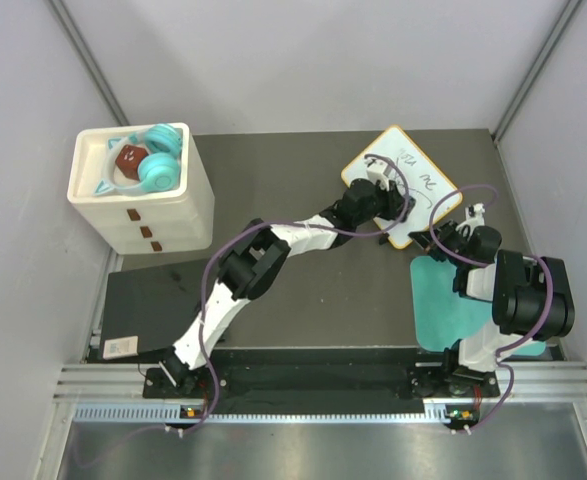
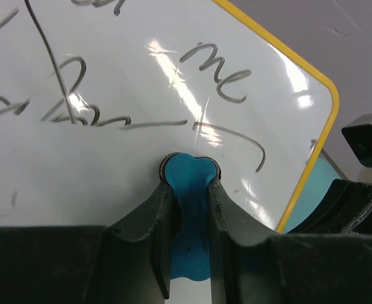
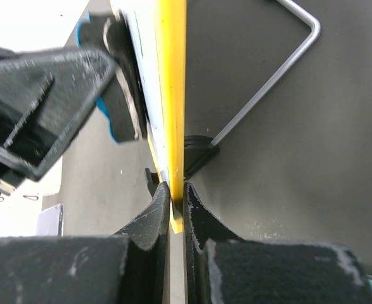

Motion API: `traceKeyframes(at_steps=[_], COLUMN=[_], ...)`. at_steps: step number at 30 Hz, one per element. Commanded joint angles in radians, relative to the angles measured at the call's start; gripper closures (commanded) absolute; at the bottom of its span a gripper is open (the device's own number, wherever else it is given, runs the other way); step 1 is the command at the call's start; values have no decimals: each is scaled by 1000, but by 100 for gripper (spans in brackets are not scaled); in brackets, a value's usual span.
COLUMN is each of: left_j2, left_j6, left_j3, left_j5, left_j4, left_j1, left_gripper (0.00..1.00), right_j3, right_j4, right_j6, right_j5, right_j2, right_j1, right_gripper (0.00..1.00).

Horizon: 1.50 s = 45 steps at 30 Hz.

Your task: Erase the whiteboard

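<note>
1. The whiteboard (image 1: 418,170) sits at the far right of the table (image 1: 323,290), turned corner-on so it looks like a diamond from above.
2. It has a yellow frame and dark scribbles across its white face. A clean patch shows near the left tool.
3. The left arm reaches across the table from the near left to the board's middle.
4. The left tool (image 2: 189,174) is nearly closed, its two dark fingers pinching a blue eraser (image 2: 189,209). The eraser's rounded end touches the board's face just below a curved stroke.
5. The right tool (image 3: 177,193) is clamped tight on the board's yellow edge at the corner nearest the right arm.
6. In the right wrist view the board is seen edge-on. The left tool and eraser press on its white side, and on the other side a bent grey rod (image 3: 268,88) runs to a black clip (image 3: 198,152) at the frame.
7. A teal mat (image 1: 438,300) lies near the right arm's base, just beside the board's near corner.
8. A white drawer unit (image 1: 163,215) stands at the far left, well apart from the board, with teal rounded things (image 1: 158,165) in its top tray.
9. A black pad (image 1: 148,300) lies flat at the near left, under the left arm's lower links.
</note>
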State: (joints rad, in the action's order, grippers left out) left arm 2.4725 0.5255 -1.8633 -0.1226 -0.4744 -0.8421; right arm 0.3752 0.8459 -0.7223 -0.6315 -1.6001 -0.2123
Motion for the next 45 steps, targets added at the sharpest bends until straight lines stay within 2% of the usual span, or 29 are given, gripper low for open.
traceKeyframes(at_steps=[1, 6, 11, 15, 21, 25, 32, 36, 42, 45], left_j2=[17, 2, -14, 40, 81, 80, 51, 63, 134, 131], left_j6=[7, 37, 71, 119, 77, 67, 39, -14, 19, 21], left_j3=[116, 164, 239, 145, 4, -13, -13, -74, -223, -215], left_j5=[-9, -32, 1, -3, 79, 182, 282, 343, 322, 311], left_j4=[207, 243, 169, 206, 237, 232, 201, 204, 254, 230], left_j1=[-18, -20, 3, 41, 61, 61, 67, 69, 89, 89], left_gripper=[100, 100, 100, 100, 100, 100, 100, 100, 100, 100], right_j3=[22, 22, 24, 22, 24, 27, 28, 31, 37, 45], right_j4=[5, 10, 13, 19, 18, 4, -5, -16, -34, -45], right_j6=[14, 11, 9, 9, 7, 11, 14, 18, 26, 32], right_j5=[-10, -14, -19, -22, -19, -17, -22, -27, -33, -36], right_j2=[-12, -14, -17, -20, -20, -20, -18, -20, -20, -21], right_j1=[-1, -1, -1, -1, -1, -1, -1, -1, 2, 7], right_gripper=[100, 100, 100, 100, 100, 100, 100, 100, 100, 100])
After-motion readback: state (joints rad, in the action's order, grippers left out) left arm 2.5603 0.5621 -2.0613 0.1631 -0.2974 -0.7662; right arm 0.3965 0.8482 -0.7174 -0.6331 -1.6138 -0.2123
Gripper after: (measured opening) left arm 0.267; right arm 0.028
